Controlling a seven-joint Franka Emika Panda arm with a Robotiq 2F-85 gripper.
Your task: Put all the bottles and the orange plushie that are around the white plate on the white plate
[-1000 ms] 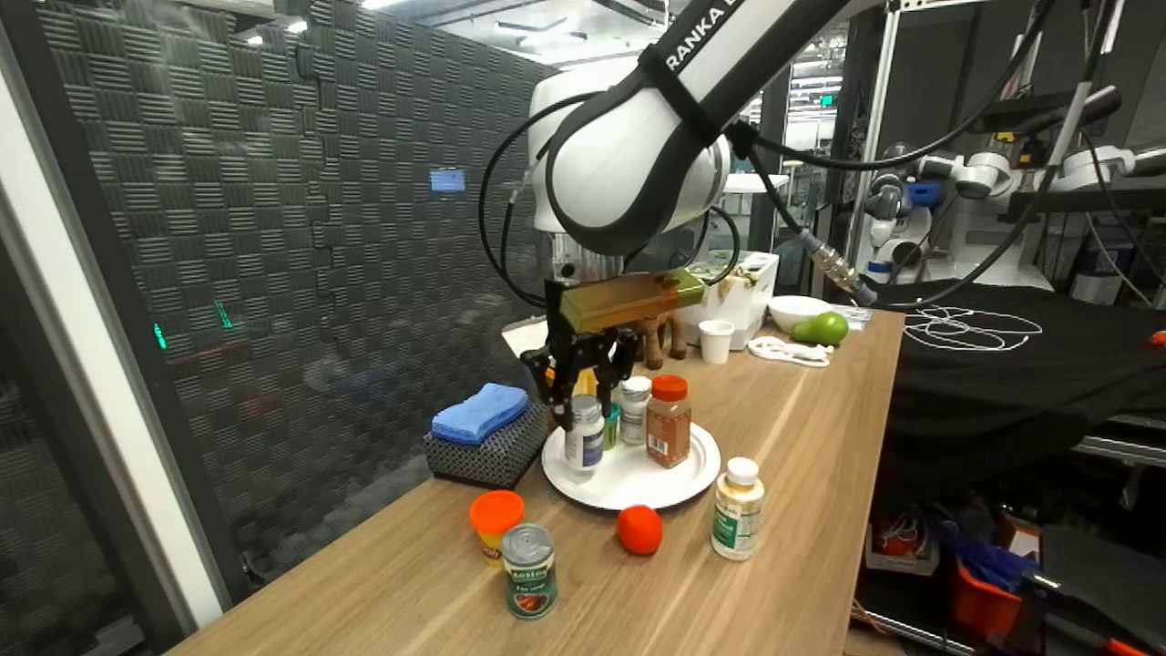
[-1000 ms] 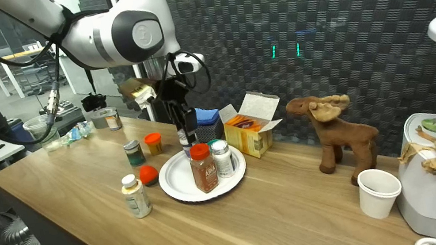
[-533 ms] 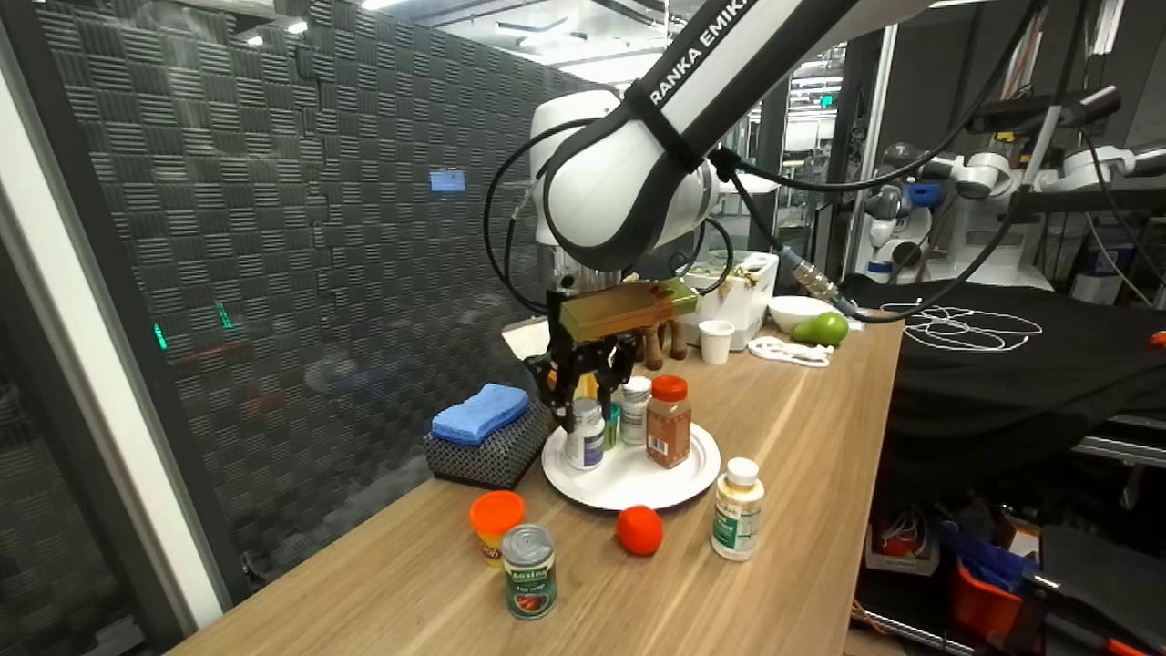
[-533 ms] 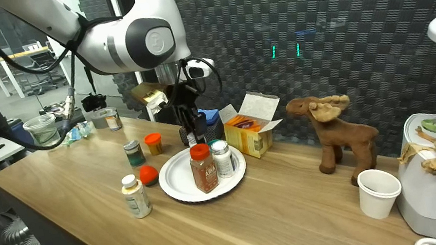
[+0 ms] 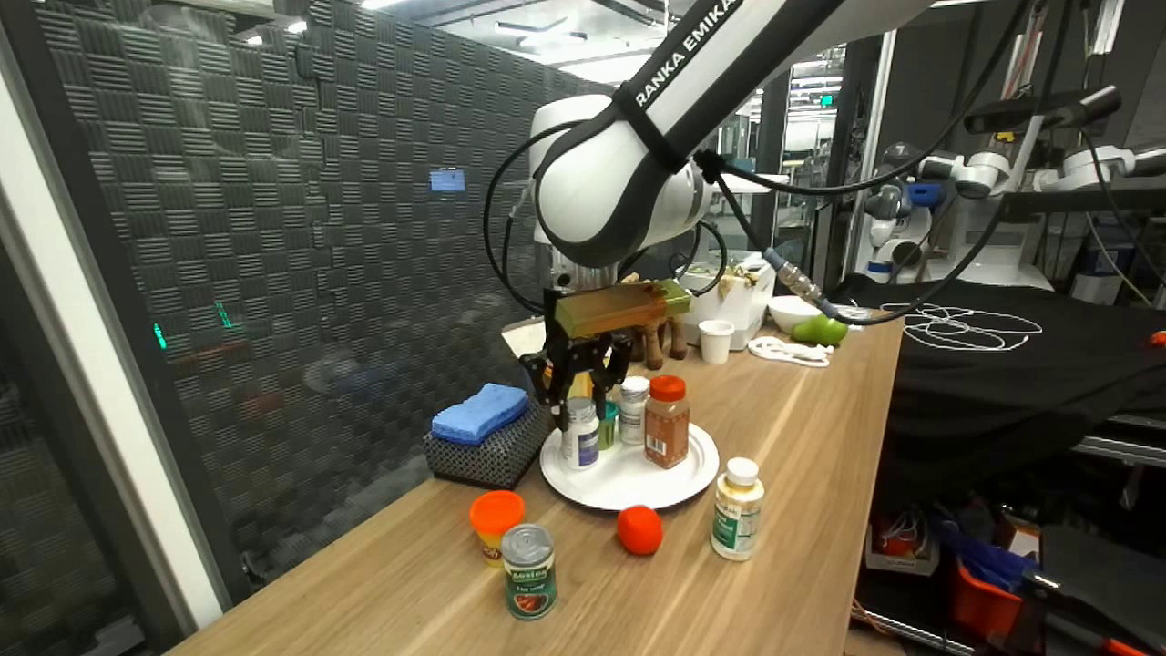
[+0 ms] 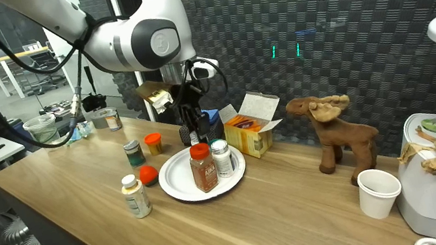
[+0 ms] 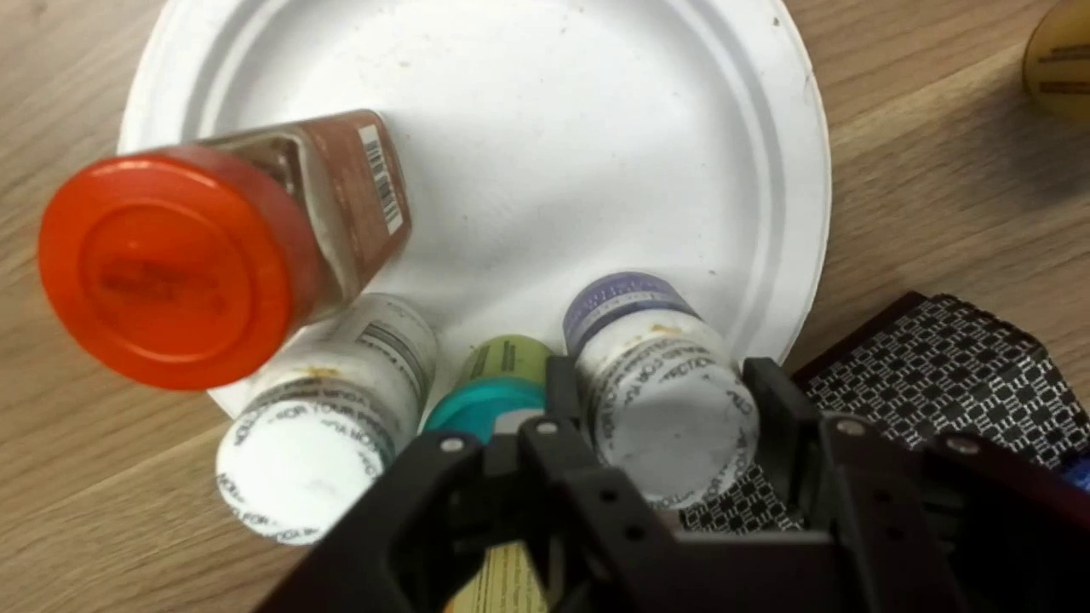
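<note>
My gripper (image 5: pixel 579 415) is open around the cap of a white bottle with a purple label (image 7: pixel 626 311); it stands near the edge of the white plate (image 5: pixel 629 487). Also on the plate are a red-capped brown spice bottle (image 5: pixel 668 435), another white bottle (image 6: pixel 223 159) and a small green bottle with a teal cap (image 7: pixel 485 400), close beside my finger. A white-capped bottle with a green label (image 5: pixel 737 515) stands on the table. A small round orange-red thing (image 5: pixel 640 530) beside the plate looks like the orange plushie; its underside is dark in an exterior view (image 6: pixel 148 173).
A tin can (image 5: pixel 528 574) and an orange-lidded jar (image 5: pixel 496 519) stand in front of the plate. A dark box (image 5: pixel 492 456) with a blue cloth, an open yellow box (image 6: pixel 249 135), a brown plush moose (image 6: pixel 341 136) and paper cups (image 6: pixel 378 193) stand around.
My gripper and the purple-labelled white bottle moved slightly across the plate, toward the dark box. The plate shifted very slightly with them. The other table objects stayed put.
</note>
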